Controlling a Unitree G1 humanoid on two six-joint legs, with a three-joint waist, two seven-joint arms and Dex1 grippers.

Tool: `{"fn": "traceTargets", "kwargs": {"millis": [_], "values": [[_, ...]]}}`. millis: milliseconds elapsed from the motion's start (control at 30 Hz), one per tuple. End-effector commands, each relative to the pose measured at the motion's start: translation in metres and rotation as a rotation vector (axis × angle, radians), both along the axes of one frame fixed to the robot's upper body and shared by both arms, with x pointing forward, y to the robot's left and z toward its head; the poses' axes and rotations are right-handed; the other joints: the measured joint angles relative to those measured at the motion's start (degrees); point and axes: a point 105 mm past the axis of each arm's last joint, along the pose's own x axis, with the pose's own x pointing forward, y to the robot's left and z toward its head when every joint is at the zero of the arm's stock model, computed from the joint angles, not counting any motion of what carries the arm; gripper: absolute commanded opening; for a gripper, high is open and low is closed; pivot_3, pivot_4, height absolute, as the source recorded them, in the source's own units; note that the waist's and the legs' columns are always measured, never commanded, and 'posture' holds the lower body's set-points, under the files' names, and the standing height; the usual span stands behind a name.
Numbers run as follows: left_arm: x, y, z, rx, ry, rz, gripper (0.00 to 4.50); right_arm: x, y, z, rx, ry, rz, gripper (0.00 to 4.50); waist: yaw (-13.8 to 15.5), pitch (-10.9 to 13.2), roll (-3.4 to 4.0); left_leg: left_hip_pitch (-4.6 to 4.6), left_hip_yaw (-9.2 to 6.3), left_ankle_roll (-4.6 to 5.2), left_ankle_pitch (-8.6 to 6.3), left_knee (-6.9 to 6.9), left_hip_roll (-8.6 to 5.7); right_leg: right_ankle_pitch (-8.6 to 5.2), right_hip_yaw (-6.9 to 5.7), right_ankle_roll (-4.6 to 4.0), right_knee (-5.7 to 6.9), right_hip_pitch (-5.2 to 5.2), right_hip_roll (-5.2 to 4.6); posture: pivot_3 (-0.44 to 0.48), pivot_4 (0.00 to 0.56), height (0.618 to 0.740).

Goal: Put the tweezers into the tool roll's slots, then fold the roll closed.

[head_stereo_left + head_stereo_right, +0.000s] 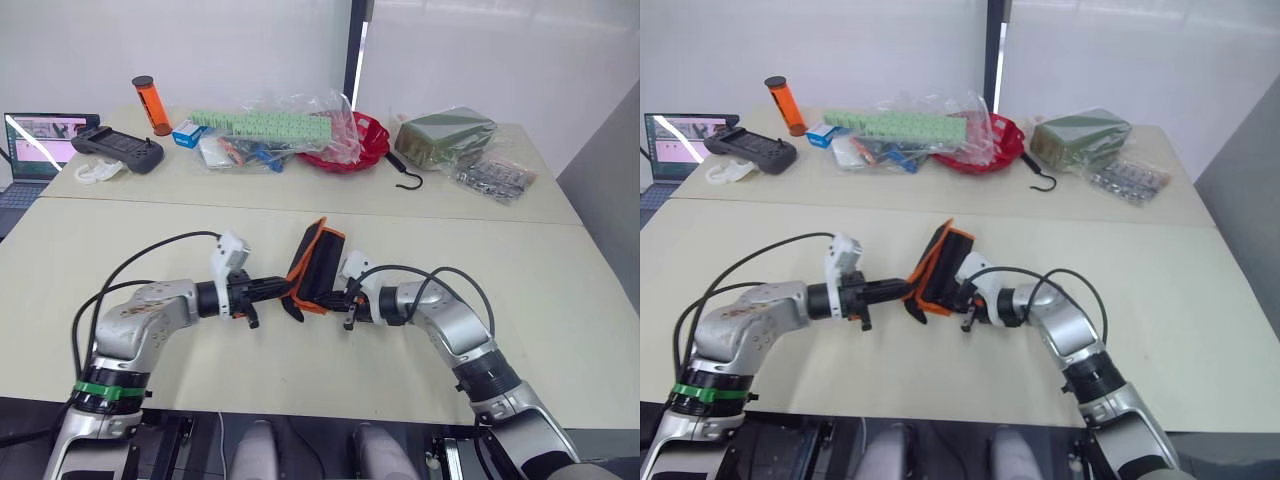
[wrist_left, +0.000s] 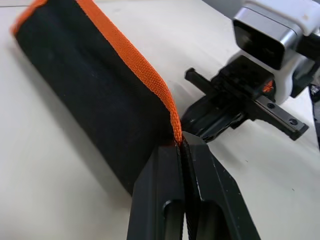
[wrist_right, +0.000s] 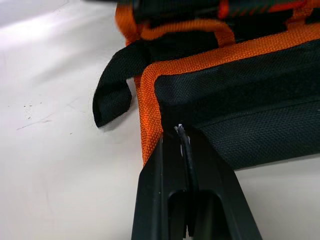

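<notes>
The tool roll (image 1: 317, 264) stands folded on the near part of the table (image 1: 560, 290), tilted up on edge between the two end effectors, its orange edging running along the top and sides. A short black strap (image 3: 111, 95) hangs from one corner of the roll and curls down onto the table surface.

The left end effector (image 2: 181, 150) reaches in from the roll's left side. Its two black fingers are pressed together with only the orange edging between them, pinching a lower corner of the roll. The right end effector (image 3: 180, 137) comes in from the roll's opposite side, and its fingers are likewise closed tight, clamping the orange-trimmed edge of the roll's black fabric. In the left wrist view the right end effector's body lies just beyond the roll, close to the table.

The tweezers and the slots cannot be made out; the roll's inner face is partly folded out of sight.

Well behind the roll, along the far side of the table, lie a red bowl (image 1: 365, 145) under clear plastic bags (image 1: 300, 125), a black metal hook (image 1: 405, 178), and a dark green packet (image 1: 443, 135). Further to the roll's far left stand an orange cylinder (image 1: 150, 104), a black handheld controller (image 1: 118, 148) and a laptop (image 1: 45, 140).
</notes>
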Motion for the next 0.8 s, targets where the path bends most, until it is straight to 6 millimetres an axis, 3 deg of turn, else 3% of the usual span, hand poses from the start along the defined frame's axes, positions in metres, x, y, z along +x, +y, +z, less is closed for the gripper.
{"fn": "traceTargets", "kwargs": {"millis": [33,233,533,800], "values": [[0.002,-0.017,0.003,0.002,-0.043,-0.071,0.03,-0.007,0.005,-0.003,0.014,0.026,0.01,0.0,0.17,0.0,0.0,0.0,0.0,0.0,0.0,0.01,0.0,0.0,0.0,0.0,0.0,0.0,0.0,0.0,0.15,0.737],[0.007,-0.024,-0.008,0.038,-0.039,-0.111,0.03,-0.011,0.003,-0.004,0.015,0.032,0.0,0.0,0.28,0.0,0.0,0.01,-0.02,0.0,0.0,-0.01,-0.02,-0.01,0.01,0.01,0.0,-0.01,0.01,0.0,0.15,0.737],[-0.001,-0.031,-0.052,0.158,0.014,-0.185,0.03,-0.014,-0.007,0.002,0.014,0.02,-0.028,0.0,0.5,0.0,0.0,0.01,-0.02,0.0,0.0,0.01,-0.06,-0.02,0.04,0.03,-0.02,0.02,0.0,0.0,0.15,0.737],[0.009,-0.023,-0.076,0.228,0.05,-0.151,0.03,-0.022,-0.02,0.028,0.051,0.0,-0.014,0.0,0.74,-0.01,0.01,0.02,-0.06,0.06,0.04,0.1,-0.11,-0.07,0.06,0.11,-0.04,0.14,-0.01,0.0,0.15,0.737]]}}
